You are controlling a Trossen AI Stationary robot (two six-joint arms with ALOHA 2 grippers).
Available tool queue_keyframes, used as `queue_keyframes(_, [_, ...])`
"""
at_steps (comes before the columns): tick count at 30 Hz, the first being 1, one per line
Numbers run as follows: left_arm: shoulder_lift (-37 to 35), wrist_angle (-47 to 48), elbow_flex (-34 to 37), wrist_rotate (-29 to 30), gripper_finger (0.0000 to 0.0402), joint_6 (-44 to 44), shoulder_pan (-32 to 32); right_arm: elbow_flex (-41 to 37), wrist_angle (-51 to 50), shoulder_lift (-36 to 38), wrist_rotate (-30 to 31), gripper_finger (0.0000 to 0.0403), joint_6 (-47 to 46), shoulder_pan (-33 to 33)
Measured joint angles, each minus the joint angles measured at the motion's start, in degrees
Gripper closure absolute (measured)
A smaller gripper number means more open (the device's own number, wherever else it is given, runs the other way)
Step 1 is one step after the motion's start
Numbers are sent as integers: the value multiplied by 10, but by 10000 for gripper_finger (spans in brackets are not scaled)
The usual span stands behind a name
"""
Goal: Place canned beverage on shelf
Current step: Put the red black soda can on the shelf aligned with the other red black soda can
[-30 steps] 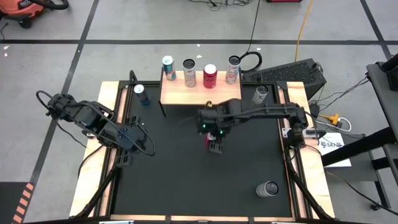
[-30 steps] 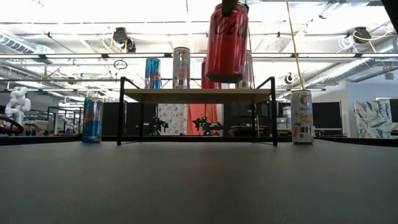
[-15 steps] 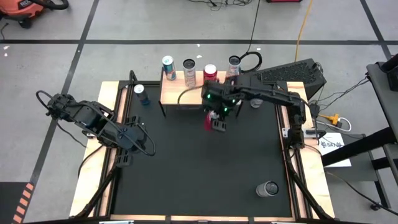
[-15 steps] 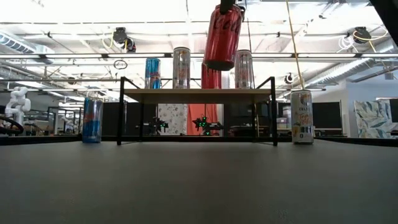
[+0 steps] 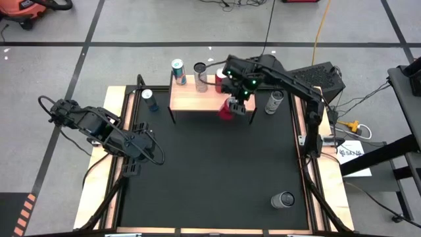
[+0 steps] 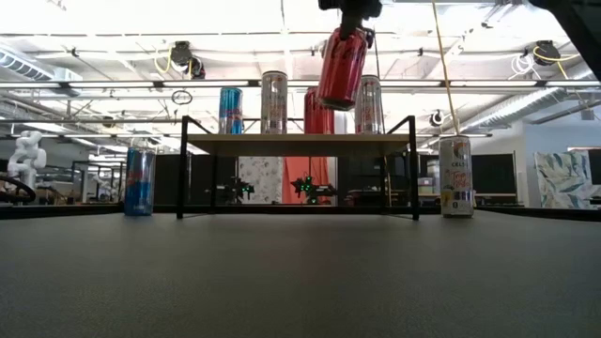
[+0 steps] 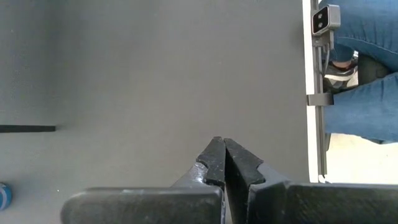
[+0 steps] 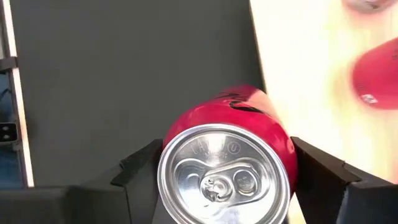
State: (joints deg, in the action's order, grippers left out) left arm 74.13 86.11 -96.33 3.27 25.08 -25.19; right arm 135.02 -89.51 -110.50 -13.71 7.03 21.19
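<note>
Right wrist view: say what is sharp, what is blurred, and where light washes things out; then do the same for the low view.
Right wrist view: held red can sharp, shelf beyond it overexposed and soft, second red can blurred. Low view: ceiling lights glare white, mat dim and soft up close, shelf cans crisp.

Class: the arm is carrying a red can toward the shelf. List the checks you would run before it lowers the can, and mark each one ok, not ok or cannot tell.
1. Right gripper fingers clamp the red can: ok.
2. Can upright: not ok, it hangs tilted.
3. Can raised above the shelf board: ok.
4. Can over the board: cannot tell; from above it sits at the front edge.
5. Free spot among the four cans standing there: cannot tell.
6. Left gripper shut, clear at the table's left: ok.
</note>
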Motion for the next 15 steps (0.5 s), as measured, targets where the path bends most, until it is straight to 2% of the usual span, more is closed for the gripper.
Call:
queue_keyframes(8, [0,0,0,2,402,0,0,0,12,-1,-1,139,60,51])
queue_keyframes(15, [0,-3,0,3,402,1,6,0,26,-1,-23,139,64,80])
